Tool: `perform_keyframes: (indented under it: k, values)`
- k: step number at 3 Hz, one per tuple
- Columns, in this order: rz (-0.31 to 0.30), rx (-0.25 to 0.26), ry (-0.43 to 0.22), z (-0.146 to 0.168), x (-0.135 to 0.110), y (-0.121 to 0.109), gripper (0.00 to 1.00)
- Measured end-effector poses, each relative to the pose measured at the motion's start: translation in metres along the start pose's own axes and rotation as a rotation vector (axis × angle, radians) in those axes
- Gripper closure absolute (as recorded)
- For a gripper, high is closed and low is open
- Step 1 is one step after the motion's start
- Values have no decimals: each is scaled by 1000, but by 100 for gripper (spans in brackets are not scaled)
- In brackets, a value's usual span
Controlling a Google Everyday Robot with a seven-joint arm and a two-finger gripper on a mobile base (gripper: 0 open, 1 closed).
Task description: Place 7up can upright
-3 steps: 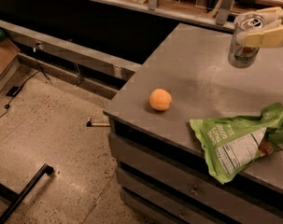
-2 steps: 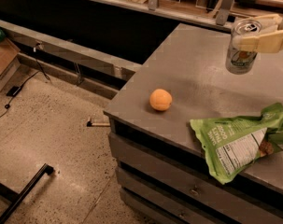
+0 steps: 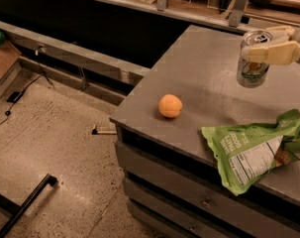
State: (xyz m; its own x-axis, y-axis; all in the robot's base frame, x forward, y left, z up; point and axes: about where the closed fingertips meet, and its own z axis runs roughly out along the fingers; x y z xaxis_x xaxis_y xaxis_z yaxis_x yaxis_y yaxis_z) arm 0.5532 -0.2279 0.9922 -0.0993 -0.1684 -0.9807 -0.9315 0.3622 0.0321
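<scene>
Speckled floor [image 3: 55, 148] nearest, then grey drawers [image 3: 179, 182] under a grey surface [image 3: 204, 83].

- Bag [image 3: 248, 152]: green, crumpled, lying flat at the front right edge of the surface. It sits on the near side of the can, apart from it.
- Orange [image 3: 170, 105]: mid-surface near the left corner, well apart from the can.
- Can [image 3: 251, 72]: far right of the surface, upright, open top facing up. Base hangs clear of the surface; it's not bearing weight.
- Gripper [image 3: 257, 43]: comes in from the right edge, cream fingers [image 3: 278, 53] clamped on the can's upper half, one in front, one behind.

Step, as judged: lowering for placement, with the can vertical over a bare patch. Next move calls for lowering the can until the base is seated flat, then opening the fingers evenly and backing off right or up without dragging the rim.

Risks: a tip-over if one finger catches on release. Nothing blocks the spot; the bag is the closest item and is only an issue if the arm exits low toward the front.
</scene>
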Motion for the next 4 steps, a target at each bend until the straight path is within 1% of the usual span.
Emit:
perform_keyframes:
  k: [1, 2, 3, 4]
  values:
    - [-4, -20, -38, 7, 2, -5, 100]
    - [14, -17, -78, 11, 2, -17, 100]
    - [51, 4, -119, 12, 11, -27, 100]
    - [89, 17, -140, 14, 25, -39, 100]
